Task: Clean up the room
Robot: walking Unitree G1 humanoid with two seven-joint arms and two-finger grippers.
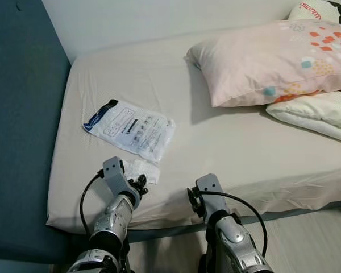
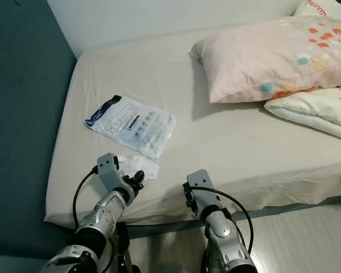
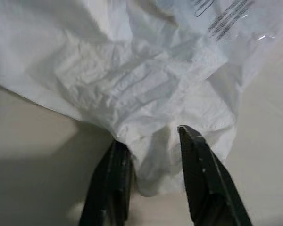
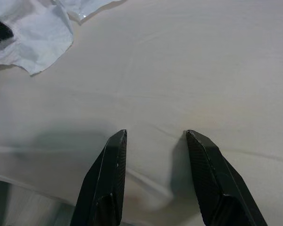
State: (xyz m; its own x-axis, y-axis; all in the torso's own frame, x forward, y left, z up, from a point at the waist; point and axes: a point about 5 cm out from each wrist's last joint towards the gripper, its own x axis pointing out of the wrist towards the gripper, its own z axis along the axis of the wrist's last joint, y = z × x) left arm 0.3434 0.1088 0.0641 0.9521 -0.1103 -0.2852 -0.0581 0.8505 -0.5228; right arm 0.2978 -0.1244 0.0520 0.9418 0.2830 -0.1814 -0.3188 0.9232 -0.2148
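Note:
A crumpled white tissue [image 1: 143, 169] lies on the beige bed sheet [image 1: 233, 142] near the bed's front edge, just below a flat plastic package [image 1: 131, 128] with blue print. My left gripper [image 3: 148, 134] is open at the tissue's near edge, one black finger [image 3: 119, 155] on each side of a fold of it [image 3: 146, 94]. My right gripper [image 4: 155, 135] is open over bare sheet to the right, nothing between its fingers. The tissue [image 4: 33, 33] lies well off to its side.
A pink patterned pillow [image 1: 273, 57] and a folded white blanket [image 1: 318, 114] lie at the bed's right end. A dark blue padded panel [image 1: 17, 142] runs along the left. Light floor [image 1: 307, 239] shows below the bed's front edge.

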